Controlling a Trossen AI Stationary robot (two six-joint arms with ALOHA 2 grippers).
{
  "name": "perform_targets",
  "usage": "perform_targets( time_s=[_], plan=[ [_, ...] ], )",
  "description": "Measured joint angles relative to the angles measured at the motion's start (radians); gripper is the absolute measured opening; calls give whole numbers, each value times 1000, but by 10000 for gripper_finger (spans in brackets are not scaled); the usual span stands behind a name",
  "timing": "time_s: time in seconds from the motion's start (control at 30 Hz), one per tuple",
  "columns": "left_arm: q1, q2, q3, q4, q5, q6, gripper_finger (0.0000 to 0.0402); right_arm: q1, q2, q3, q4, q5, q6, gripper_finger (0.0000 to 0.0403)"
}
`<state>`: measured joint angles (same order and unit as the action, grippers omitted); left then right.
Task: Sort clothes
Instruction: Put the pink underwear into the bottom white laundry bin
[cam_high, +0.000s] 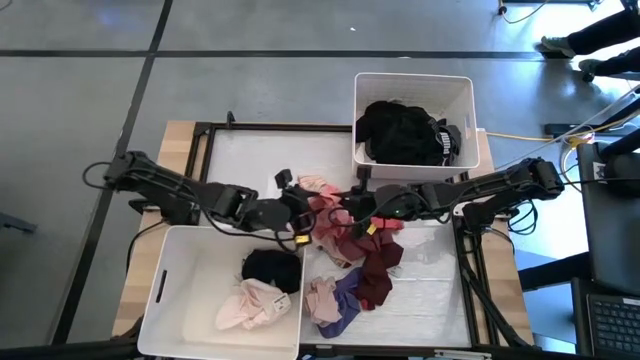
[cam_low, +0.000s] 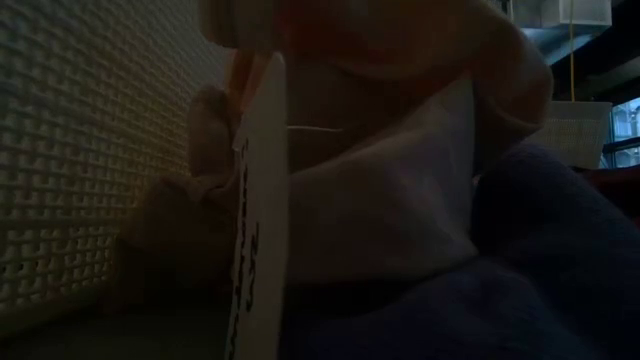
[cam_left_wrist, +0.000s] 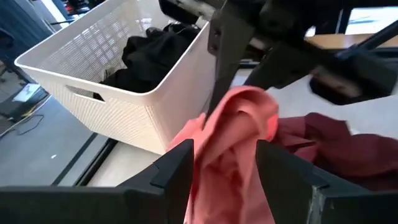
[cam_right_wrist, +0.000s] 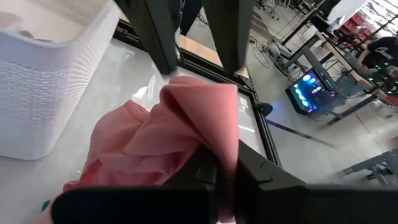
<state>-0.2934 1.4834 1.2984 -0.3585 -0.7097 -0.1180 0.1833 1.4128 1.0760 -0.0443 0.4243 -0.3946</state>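
Grey floor around bench (cam_high: 250, 150). White bin (cam_high: 412, 85) at far side holds black clothes (cam_high: 402, 133); near-left bin (cam_high: 190, 290) holds black and pale pink pieces. Loose pile (cam_high: 350, 270) of maroon, pink, purple garments at bench centre. Pink garment (cam_right_wrist: 180, 124) pinched in closed right gripper (cam_right_wrist: 227, 171). Left gripper (cam_left_wrist: 224, 165) open, fingers either side of same pink garment.

Clothes pile (cam_high: 350, 255) center-lower frame on table (cam_high: 430, 285). One bin (cam_high: 215, 295) lower left holds two garments (cam_high: 262, 288); other bin (cam_high: 412, 118) upper right holds a garment heap (cam_high: 405, 135). Laptop (cam_high: 612, 320) lower right corner.
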Motion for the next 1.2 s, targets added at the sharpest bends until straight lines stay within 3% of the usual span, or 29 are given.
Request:
perform_targets(
  time_s=[0.57,0.8,0.93,1.2],
  plan=[
    [31,64,0,23,48,68,163,0,0,0,48,-111,-10,18],
    [46,64,0,48,215,97,160,1,0,0,67,-193,-30,19],
    [46,63,1,48,220,100,128,0,1,0,83,-207,-33,22],
    [45,63,1,38,226,106,15,0,1,0,100,-276,31,47]
  ],
)
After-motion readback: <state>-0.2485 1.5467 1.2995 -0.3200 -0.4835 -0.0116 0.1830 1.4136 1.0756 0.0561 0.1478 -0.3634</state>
